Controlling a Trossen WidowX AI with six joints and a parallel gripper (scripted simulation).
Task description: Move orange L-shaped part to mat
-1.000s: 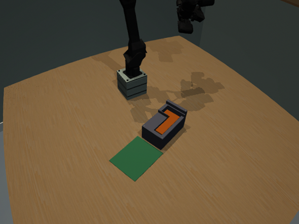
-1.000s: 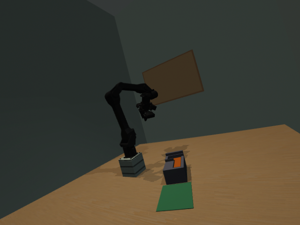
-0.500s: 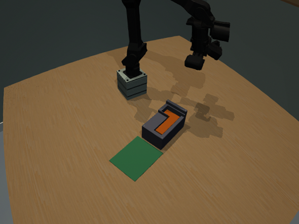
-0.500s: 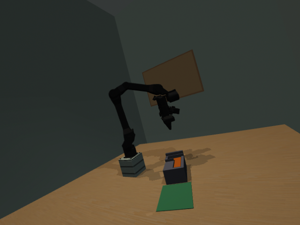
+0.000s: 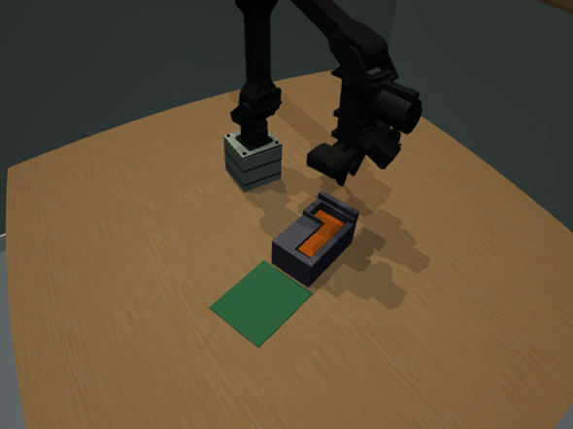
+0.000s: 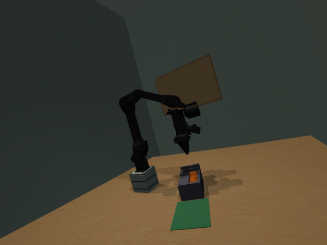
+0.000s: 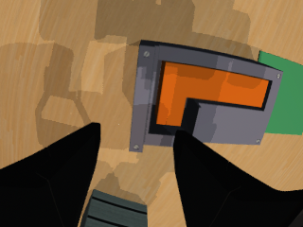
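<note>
1. Wooden table (image 5: 126, 216) from the top: orange part (image 5: 322, 235) lies flush in the tray (image 5: 292, 257), mat (image 5: 259, 304) touching the tray's near end. Gripper (image 5: 342, 176) hangs above the tray's far end.
2. Exterior: gripper (image 6: 186, 150) points down, clear above the tray (image 6: 191, 190).
3. Wrist: fingers part-open, holding nothing; part (image 7: 208, 91) beyond the fingertips, mostly to the right.

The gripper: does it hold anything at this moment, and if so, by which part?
Nothing is held. The gripper hangs in the air above the grey tray, fingers partly apart with only air between them; the orange part lies in its pocket.
</note>
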